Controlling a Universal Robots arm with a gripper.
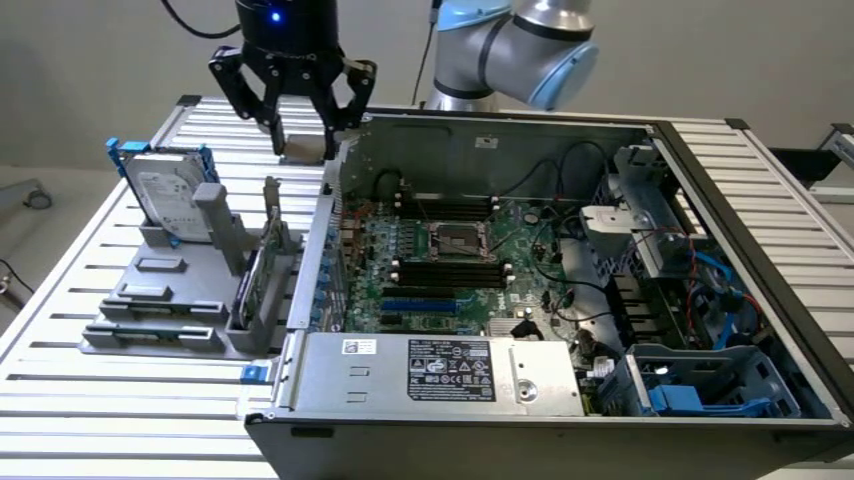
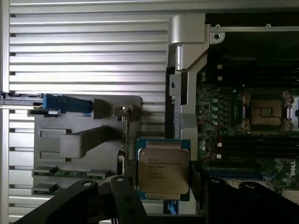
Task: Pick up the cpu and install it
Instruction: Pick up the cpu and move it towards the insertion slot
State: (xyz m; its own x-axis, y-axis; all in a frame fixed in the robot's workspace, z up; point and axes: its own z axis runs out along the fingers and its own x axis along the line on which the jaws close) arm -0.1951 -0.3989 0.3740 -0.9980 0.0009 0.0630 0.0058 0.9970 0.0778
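A slatted metal table carries an open computer case; in the exterior view the gripper hangs at the case's eleven o'clock, fingers spread wide, holding the cpu; in the wrist view the cpu lies flat between those fingers, beside the case wall.

Exterior view: high, oblique, looking down across slatted table into open computer case; whole bench in frame, my arm at far side. Wrist view: from my wrist, straight down, much closer. Shared: gray fixture, case edge, socket.
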